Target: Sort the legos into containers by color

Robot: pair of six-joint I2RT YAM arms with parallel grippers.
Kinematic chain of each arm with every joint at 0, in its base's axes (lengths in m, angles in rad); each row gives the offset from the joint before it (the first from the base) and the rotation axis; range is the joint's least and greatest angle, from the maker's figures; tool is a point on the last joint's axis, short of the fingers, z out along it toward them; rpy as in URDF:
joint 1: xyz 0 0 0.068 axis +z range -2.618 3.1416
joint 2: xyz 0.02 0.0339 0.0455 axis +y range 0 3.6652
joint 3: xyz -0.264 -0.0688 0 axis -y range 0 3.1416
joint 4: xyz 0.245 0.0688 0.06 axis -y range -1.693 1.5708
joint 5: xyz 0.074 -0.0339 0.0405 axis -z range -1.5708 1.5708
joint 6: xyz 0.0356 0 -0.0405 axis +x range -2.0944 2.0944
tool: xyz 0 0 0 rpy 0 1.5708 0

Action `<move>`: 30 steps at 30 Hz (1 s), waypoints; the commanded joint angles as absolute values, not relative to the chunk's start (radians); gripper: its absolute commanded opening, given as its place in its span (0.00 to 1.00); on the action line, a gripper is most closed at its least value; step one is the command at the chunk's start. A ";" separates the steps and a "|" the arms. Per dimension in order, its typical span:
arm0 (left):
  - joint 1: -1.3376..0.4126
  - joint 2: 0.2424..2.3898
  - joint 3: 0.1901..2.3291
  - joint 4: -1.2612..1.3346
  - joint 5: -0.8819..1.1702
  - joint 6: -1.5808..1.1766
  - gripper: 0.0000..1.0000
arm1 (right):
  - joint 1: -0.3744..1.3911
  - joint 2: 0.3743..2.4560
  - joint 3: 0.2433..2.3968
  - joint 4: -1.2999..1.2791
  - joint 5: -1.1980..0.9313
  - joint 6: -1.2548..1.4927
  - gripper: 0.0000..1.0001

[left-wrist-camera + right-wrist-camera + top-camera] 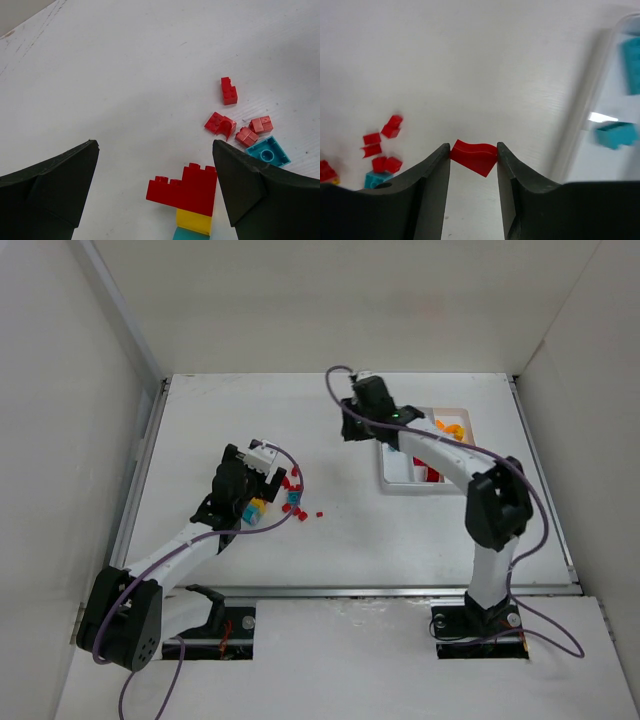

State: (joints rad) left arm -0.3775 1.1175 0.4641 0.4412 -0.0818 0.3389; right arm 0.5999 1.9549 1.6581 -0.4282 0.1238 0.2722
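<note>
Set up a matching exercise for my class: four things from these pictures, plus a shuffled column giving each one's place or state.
1. left gripper
2. right gripper
3. curved red piece
4. orange pieces

a. inside the white tray
b. jaws wide open, gripping nothing
c. pinched between jaws
d. jaws shut on a piece

Pairs: 1-b, 2-d, 3-c, 4-a

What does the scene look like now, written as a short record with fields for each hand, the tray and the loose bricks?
left hand: open, empty, above the loose bricks
right hand: shut on a small red curved plastic piece, beside the tray, not over it
tray: shallow white plastic tray; holds orange pieces, red pieces, teal pieces
loose bricks: red stepped brick against a yellow brick; small red bricks; one teal square piece
</note>
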 commanded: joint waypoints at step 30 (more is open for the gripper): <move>-0.371 1.114 0.451 0.489 -0.069 0.311 1.00 | 0.285 1.733 1.315 -0.318 0.337 0.409 0.85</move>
State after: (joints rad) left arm -0.3775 1.1179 0.4641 0.4454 -0.0750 0.3283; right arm 0.2291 1.7779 1.2461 -0.3355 0.2867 0.4904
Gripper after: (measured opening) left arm 0.997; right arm 0.847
